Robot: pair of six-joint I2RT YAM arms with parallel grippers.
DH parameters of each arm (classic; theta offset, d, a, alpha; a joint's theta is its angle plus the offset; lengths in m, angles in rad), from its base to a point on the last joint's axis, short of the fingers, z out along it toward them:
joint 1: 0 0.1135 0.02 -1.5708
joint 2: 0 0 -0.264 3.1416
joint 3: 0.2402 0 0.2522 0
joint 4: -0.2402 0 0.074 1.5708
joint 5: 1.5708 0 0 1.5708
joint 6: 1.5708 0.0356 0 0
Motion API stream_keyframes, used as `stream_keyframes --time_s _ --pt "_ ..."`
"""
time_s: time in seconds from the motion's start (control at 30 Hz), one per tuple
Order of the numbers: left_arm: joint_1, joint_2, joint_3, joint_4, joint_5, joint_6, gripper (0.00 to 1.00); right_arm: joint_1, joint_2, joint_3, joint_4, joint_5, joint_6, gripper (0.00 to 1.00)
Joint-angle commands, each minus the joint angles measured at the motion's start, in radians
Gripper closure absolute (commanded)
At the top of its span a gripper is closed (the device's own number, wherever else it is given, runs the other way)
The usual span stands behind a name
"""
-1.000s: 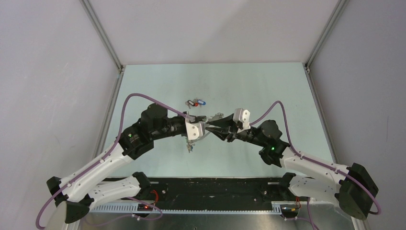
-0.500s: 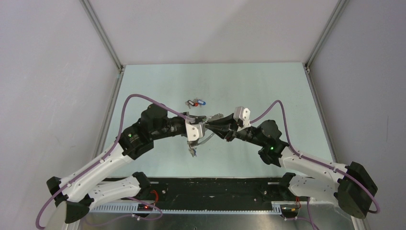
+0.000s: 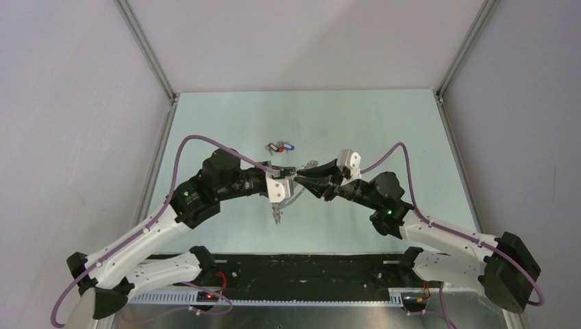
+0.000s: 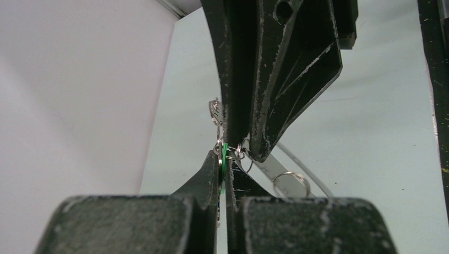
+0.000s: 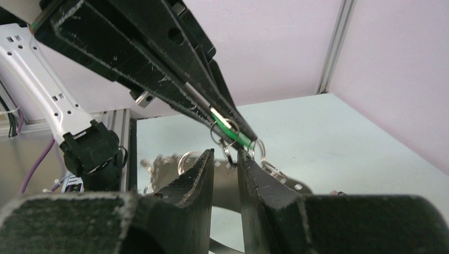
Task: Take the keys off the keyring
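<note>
Mid-table, the keyring (image 3: 293, 203) is now seen swung lower beneath the left tool (image 4: 221, 164), which is clamped on a green-headed key (image 5: 233, 132). The right tool (image 5: 225, 156), narrowly parted, is still right beside the left one. Counted: two tools, one keyring, three loose keys (image 3: 279, 147) on the far table (image 3: 384, 130).

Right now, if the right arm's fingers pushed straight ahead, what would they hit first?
Most likely the green key pinched in the left arm's fingers, just beyond the right arm's fingers; depth is hard to judge.
</note>
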Motion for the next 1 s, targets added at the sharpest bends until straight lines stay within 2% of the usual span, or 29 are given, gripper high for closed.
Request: stream_keyframes --time_s 0.0,0.17,0.4,0.63,0.8,0.97 --pt "-0.014 -0.019 0.017 0.038 0.033 0.003 1.00 0.006 -0.018 0.041 0.070 0.027 -0.005 0.71" --pt "-0.014 -0.018 0.020 0.037 0.031 -0.001 1.00 0.007 -0.006 0.041 0.083 0.000 -0.006 0.74" --pt "-0.014 -0.026 0.023 0.037 0.005 -0.003 1.00 0.007 -0.012 0.041 -0.003 -0.016 -0.015 0.69" --pt "-0.014 -0.031 0.026 0.038 -0.006 -0.005 1.00 0.008 -0.020 0.041 -0.059 -0.050 -0.022 0.79" --pt "-0.014 -0.028 0.027 0.038 0.004 -0.010 1.00 0.012 -0.012 0.041 -0.036 -0.062 -0.022 0.86" --pt "-0.014 -0.024 0.026 0.037 0.007 -0.011 1.00 0.013 -0.011 0.041 -0.010 -0.059 -0.018 0.99"
